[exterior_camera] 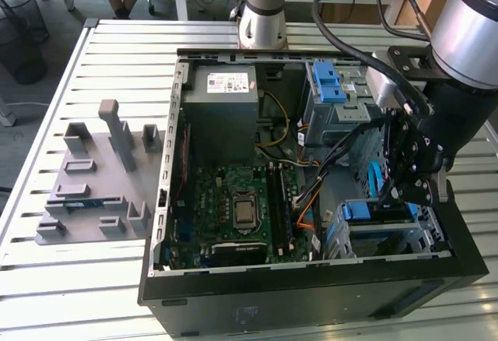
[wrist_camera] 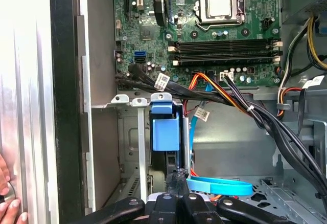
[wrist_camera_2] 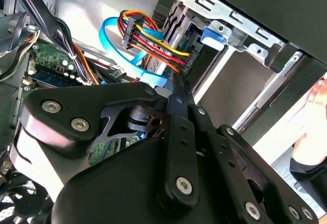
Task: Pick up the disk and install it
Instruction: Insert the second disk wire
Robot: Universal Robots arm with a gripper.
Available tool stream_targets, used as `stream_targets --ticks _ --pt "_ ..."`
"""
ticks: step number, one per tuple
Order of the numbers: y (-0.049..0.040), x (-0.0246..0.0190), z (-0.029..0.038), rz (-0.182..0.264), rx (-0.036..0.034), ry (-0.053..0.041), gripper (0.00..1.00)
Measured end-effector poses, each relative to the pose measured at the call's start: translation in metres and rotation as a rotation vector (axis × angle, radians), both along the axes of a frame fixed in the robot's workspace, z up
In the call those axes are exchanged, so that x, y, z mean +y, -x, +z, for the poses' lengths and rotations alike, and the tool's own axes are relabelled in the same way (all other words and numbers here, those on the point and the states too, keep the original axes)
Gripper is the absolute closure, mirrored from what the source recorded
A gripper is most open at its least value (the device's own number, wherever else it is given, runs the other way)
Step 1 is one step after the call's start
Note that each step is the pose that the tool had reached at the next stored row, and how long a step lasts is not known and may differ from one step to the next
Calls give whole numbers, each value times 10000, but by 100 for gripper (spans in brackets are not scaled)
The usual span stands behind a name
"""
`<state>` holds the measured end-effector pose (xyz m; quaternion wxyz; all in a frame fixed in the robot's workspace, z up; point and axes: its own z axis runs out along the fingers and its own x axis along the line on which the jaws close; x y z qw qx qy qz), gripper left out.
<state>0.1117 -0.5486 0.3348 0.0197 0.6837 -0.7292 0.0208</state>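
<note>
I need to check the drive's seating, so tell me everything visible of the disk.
The disk sits in the metal drive cage at the case's corner, edge-on. What shows is its blue plastic carrier: a flat blue tab over a dark body. In the exterior view its blue front lies just below the gripper. Cables run past it; the silver body and label are hidden.

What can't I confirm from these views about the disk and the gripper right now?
- The disk's seating: in the exterior view the gripper and arm cover most of it; its blue bracket shows in the first wrist view, not its body.
- Gripper fingertips: the gripper's own black linkage blocks them in the second wrist view; the first wrist view's edge cuts them off.
- Cable connection to the disk: black plugs show beside the bay, but not whether one is in the disk.
</note>
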Motion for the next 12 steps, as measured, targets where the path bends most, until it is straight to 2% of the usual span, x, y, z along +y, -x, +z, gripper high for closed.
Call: stream_targets --ticks 12 --pt "-1 0 30 -1 1 -52 89"
